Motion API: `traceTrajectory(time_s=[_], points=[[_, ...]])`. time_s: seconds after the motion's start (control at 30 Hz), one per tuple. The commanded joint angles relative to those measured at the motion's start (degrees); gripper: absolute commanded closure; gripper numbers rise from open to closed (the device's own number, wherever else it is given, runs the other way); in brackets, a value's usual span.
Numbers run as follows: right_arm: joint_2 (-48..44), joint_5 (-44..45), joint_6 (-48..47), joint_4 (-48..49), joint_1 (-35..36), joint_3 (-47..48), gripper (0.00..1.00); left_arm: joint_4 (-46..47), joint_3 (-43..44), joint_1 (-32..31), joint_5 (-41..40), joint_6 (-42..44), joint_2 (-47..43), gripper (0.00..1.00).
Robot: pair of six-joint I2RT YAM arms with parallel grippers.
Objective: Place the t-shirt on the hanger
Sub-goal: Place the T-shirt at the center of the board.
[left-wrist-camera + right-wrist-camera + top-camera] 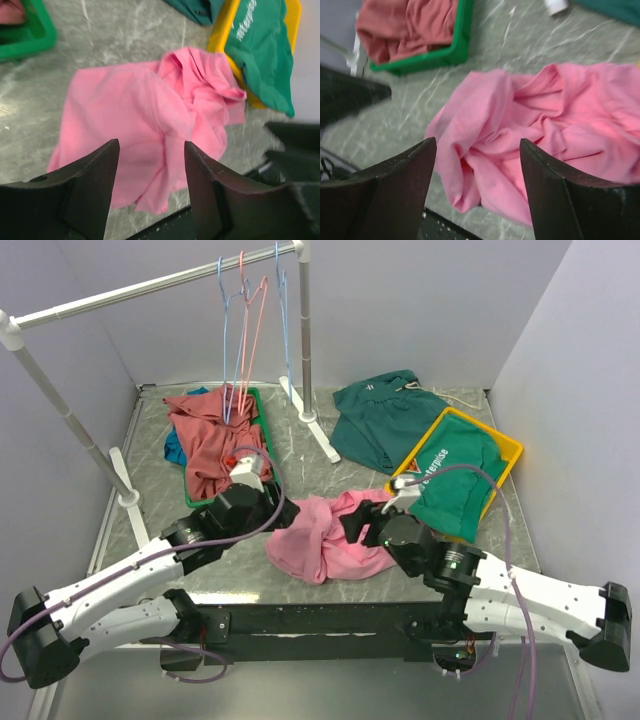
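The t-shirt [325, 535] lay crumpled on the table [345, 480], between both arms; the left gripper [151, 150] and right gripper [477, 150] hovered over it, fingers spread, holding nothing; the cloth appeared light and limp; a pinch at collar or shoulder seam was advisable.

My left arm [120, 585] is folded low. Its elbow juts out to the near left, and the forearm slants back in toward the middle of the table. My left gripper [150, 150] points rightward with its two dark fingers spread apart. My right arm [530, 595] mirrors that pose, elbow out at the near right and forearm slanting leftward. My right gripper [477, 147] faces left, its fingers also held wide. The two grippers point toward each other, near but apart.
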Motion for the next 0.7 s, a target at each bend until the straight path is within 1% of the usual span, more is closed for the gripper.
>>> traceTrajectory(time_s=[0.0,0.03,0.07,0.1,0.17,0.23,0.3,0.4,0.47,0.5,0.57,0.6,0.67], points=[[-2.31,5.02,2.74,-4.24,-4.51,-2.54,0.27,-0.29,3.53,-5.2,-0.47,1.84,3.5,0.41],[-2.23,3.97,2.74,-4.33,-5.92,-2.99,0.28,-0.55,4.15,-7.04,-1.0,2.02,4.83,0.42],[-1.96,1.43,2.57,-4.42,-9.32,-3.43,0.32,-0.73,4.86,-7.67,-1.44,2.02,6.14,0.42],[-2.05,0.1,2.31,-3.64,-10.75,-4.22,0.34,-0.56,5.99,-8.19,-1.71,2.11,9.2,0.42],[-2.48,-3.58,1.17,-2.14,-14.35,-5.01,0.35,0.14,6.79,-9.34,-2.32,2.28,12.03,0.41],[-2.49,-5.35,-0.06,0.85,-15.59,-6.07,0.35,2.78,7.93,-9.87,-2.76,2.63,15.38,0.38],[-0.39,-7.02,-0.59,2.43,-16.74,-5.55,0.35,4.18,9.6,-10.13,-3.64,2.99,18.54,0.34],[5.14,-7.99,-1.91,4.62,-17.27,-3.35,0.37,4.45,11.01,-10.66,-5.83,3.6,23.11,0.37],[10.83,-8.26,-2.96,5.42,-17.88,-0.81,0.38,4.72,10.4,-10.75,-6.45,3.16,25.57,0.44],[12.78,-8.35,-3.49,6.21,-18.32,-0.01,0.38,4.98,9.79,-10.75,-6.54,2.38,25.93,0.56],[18.48,-8.78,-3.93,6.83,-19.2,2.44,0.4,5.6,7.34,-10.84,-6.11,1.24,25.15,0.73],[20.17,-9.05,-4.54,7.27,-19.9,3.15,0.41,5.69,6.37,-11.1,-6.1,-0.16,24.27,0.85],[24.38,-9.4,-4.9,8.67,-20.69,4.64,0.41,5.25,2.78,-11.45,-6.63,-1.49,20.77,0.9]])
